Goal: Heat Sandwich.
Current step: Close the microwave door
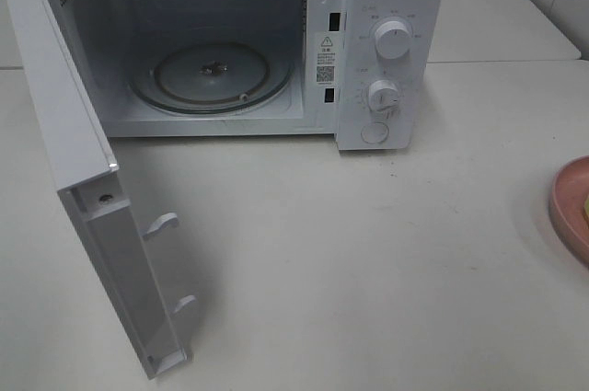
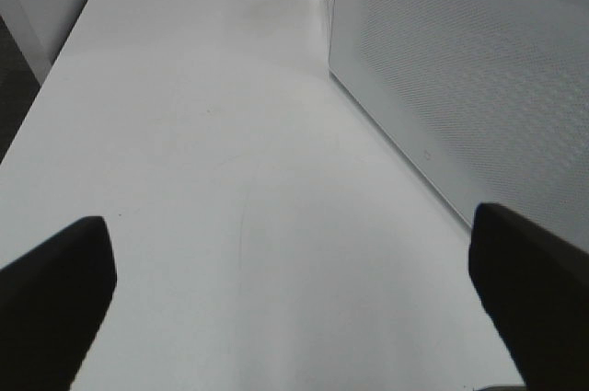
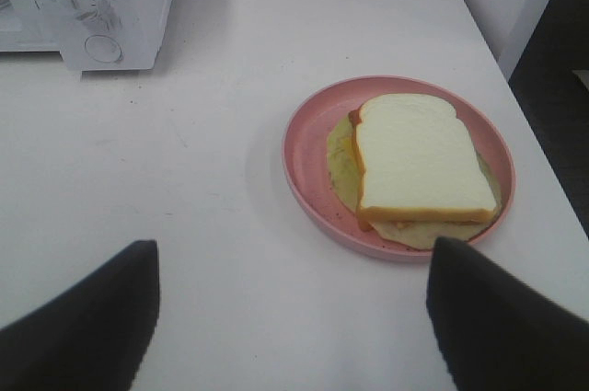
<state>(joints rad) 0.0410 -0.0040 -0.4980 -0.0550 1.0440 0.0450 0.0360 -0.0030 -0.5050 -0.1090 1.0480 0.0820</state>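
Note:
The sandwich [image 3: 421,161], pale bread over yellow and pinkish layers, lies on a round pink plate [image 3: 308,147] on the white table. In the exterior high view only the plate's edge [image 1: 569,202] shows at the far right, with a sliver of the sandwich [image 1: 585,210]. The white microwave [image 1: 386,5] stands at the back with its door [image 1: 64,133] swung wide open and its glass turntable [image 1: 212,74] bare. My right gripper [image 3: 290,317] is open, short of the plate and apart from it. My left gripper [image 2: 294,294] is open over bare table beside the door's outer face [image 2: 460,69].
The microwave's control panel carries two knobs [image 1: 393,40] and a round button [image 1: 375,132]; it also shows in the right wrist view [image 3: 92,14]. The open door juts toward the table's front left. The table's right edge [image 3: 543,161] runs close past the plate.

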